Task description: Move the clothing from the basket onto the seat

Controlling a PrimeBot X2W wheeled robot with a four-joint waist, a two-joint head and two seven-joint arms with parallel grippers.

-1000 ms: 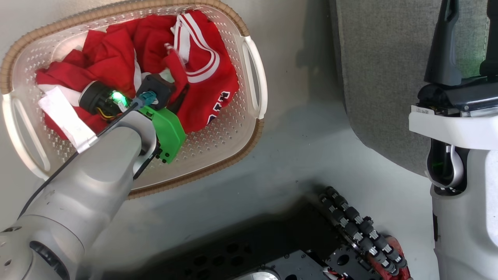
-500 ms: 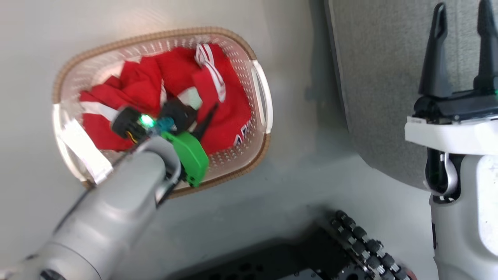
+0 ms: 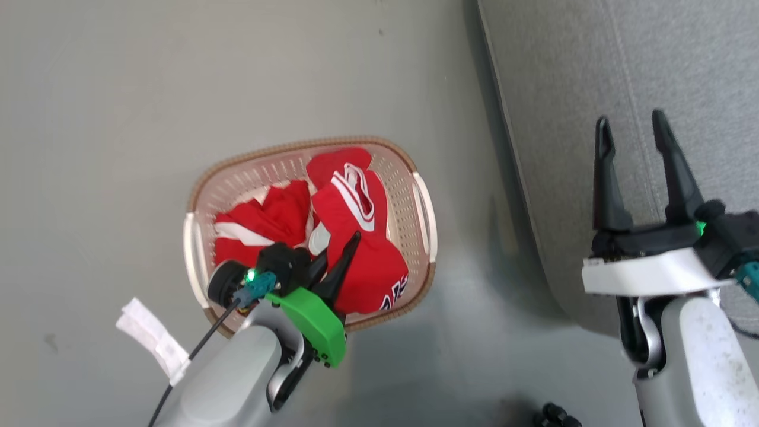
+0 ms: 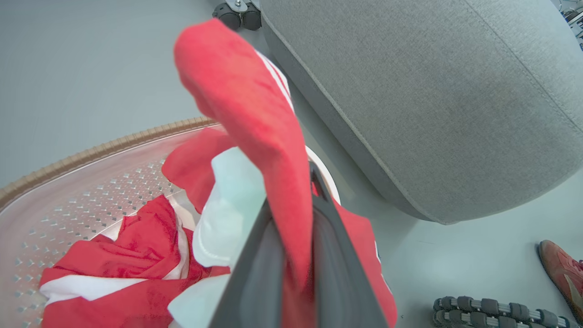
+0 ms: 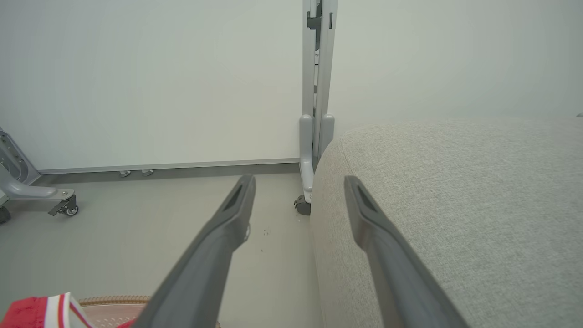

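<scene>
**A:** Which step is this?

**B:** The first lift, by my reading. The seat, the big grey cushion at the robot's right, has nothing red on the part I can see. The basket stands on the floor just beside the seat's rounded edge and well out from the wall. Both pieces of clothing are in or over it.

**A:** Are both loose?

**B:** No. The left fingers are clamped together on the striped garment. A fold of it stands out past their tips, and its lettered end drapes down into the basket. The other garment lies crumpled on the basket's bottom, apart from the fingers.

**A:** And the right fingers?

**B:** They are spread wide and hold nothing, poised at the seat's edge nearest the basket.

**A:** What does the next move need?

**B:** I'd say raise the garment until its trailing end clears the rim, then carry it right over the seat before letting go. If the lift is too low, the cloth may snag the rim or tug the basket along.
</scene>
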